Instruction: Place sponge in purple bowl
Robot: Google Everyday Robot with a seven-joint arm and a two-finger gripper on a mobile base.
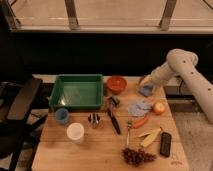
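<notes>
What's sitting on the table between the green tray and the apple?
In the camera view, the orange-red bowl lies between the green tray and the apple, with a pale blue-grey cloth nearer the apple. The gripper hovers behind, holding the sponge.

gripper (146,89) blurred, arm (196,85) cut off at right edge

no readable text, labels or numbers, gripper (146,90) unmarked

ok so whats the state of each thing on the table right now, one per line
pincer: shut on the small light-blue sponge block, raised over the table's far right
small light-blue sponge block: held, off the table
green plastic tray: upright, looks empty
orange-red round bowl: upright on the table
small round blue cup: upright
white round cup: upright
pale blue-grey cloth: lying crumpled flat
</notes>
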